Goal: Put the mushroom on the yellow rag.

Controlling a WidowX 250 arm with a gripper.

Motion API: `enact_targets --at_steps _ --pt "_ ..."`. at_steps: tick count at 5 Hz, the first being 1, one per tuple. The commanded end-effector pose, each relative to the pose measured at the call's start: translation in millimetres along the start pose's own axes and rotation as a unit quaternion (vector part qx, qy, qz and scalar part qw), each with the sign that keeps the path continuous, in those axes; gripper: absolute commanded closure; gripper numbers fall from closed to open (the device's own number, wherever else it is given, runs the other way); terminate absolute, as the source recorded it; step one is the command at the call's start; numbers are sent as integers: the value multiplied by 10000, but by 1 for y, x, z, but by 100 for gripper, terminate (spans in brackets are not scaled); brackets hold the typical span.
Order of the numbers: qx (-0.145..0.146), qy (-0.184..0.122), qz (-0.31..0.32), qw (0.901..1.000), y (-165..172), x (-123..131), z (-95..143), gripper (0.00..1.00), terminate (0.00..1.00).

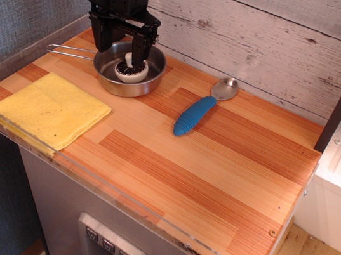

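**Mushroom in bowl, gripper over it**

Mushroom [131, 71] lies cap-down, stem up, in steel bowl [151, 82] at table's back left. Gripper [122, 46] hangs above, jaws spread wide, holding nothing; right finger near stem. Yellow rag [50, 109] lies flat at front left, well apart. Blue-handled spoon [200, 111] lies right of bowl.
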State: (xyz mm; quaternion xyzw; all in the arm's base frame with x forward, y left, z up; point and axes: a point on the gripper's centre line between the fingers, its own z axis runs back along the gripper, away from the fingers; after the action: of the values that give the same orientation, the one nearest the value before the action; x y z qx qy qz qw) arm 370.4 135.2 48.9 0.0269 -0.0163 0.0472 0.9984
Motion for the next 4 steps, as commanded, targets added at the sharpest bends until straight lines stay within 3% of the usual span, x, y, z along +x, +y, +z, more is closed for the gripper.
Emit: enact_targets --at_steps 1,2,3,4 --pt "104 -147 -41 9998 2 6 4 0 0" --pt "138 -90 -48 9999 0 7 -1 0 0" --pt "174 -66 -95 9998 -2 9 -5 100 0" --pt "204 -98 -104 9997 -2 11 -4 100 0"
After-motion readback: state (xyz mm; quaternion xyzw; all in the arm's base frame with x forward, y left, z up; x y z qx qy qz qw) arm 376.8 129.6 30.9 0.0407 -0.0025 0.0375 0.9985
